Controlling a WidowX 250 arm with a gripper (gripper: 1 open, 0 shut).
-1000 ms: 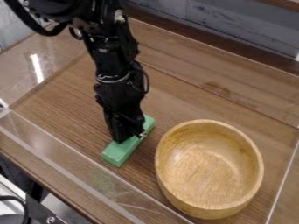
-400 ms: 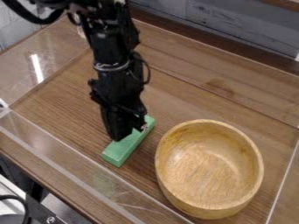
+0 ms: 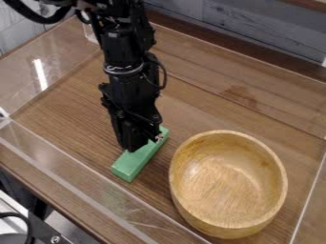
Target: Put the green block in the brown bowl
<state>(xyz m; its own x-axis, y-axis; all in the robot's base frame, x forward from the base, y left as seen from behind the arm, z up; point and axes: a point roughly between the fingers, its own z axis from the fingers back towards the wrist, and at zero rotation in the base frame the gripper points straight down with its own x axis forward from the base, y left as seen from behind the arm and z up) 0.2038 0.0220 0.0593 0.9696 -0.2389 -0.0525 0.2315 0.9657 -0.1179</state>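
Although block and gripper overlapped in the view, their places could be told:

Green block: the green block [image 3: 139,158] lay flat on the wooden table [image 3: 76,127], just beside the left part of the bowl's rim as the camera saw it, and outside the bowl.

Long axis: it ran from the lower left of the view to the upper right, so one short end pointed toward the camera side.

Fingers: the gripper [image 3: 132,146] was at the far end of the block, over its upper part; whether the tips touched it, I could not tell.

State of fingers: they were dark against dark (this made the reading difficult), and I cannot say if they stood wide or narrow, or if they held anything.

Direction for the move: most of the block extended from the fingers toward the camera, so a firmer grip probably asked for a small shift that way, with the fingers across the narrow width.

Brown bowl: the brown bowl [image 3: 192,151] waited to the right of the block in the view, and the later carry seemed short.

Arm: only one arm [image 3: 122,71] was there, reaching from the far side.
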